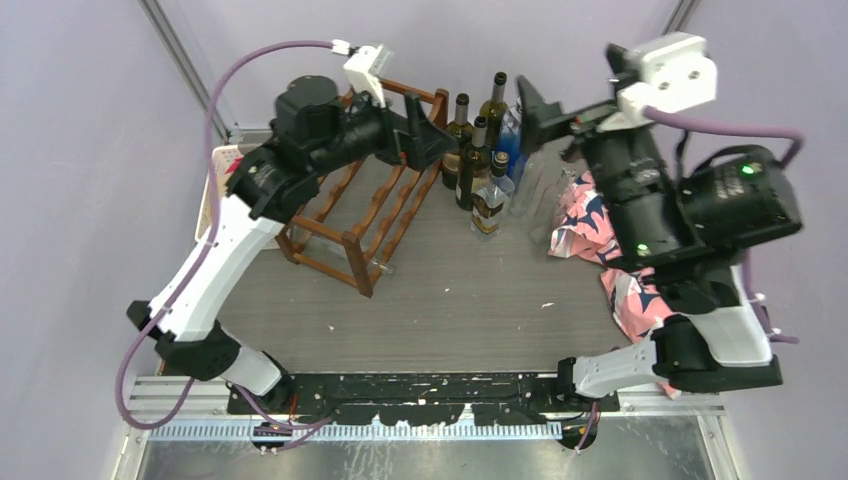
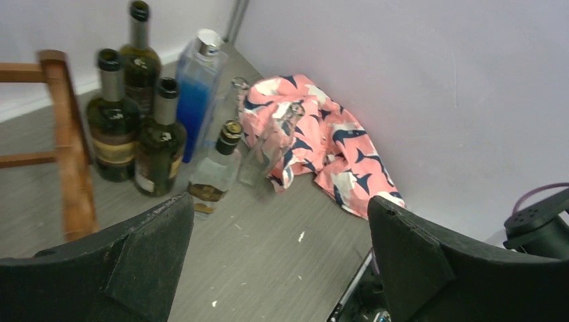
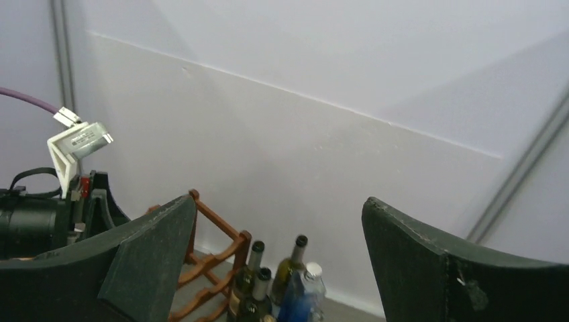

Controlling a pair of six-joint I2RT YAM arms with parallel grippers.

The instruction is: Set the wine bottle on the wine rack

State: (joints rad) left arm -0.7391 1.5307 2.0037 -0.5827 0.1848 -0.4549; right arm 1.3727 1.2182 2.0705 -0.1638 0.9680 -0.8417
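My left claw [image 2: 278, 204] hangs by the far end of the rack [image 1: 350, 215]. Just ahead of it the bottles [image 2: 158, 127] stand in a cluster on the table [image 1: 450, 300], with the rack to their left. Beyond the bottles, ahead and to the right, the cloth [image 2: 322, 141] lies against the wall [image 2: 416, 80]. My right claw [image 3: 276, 201] sits high on the cluster's other side, with the bottles and rack below and ahead of it.

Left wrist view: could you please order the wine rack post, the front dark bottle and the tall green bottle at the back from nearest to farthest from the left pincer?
1. wine rack post, left edge, closest to the left pincer.
2. front dark bottle, left of centre, beyond the post.
3. tall green bottle, top left, behind the other dark bottles.
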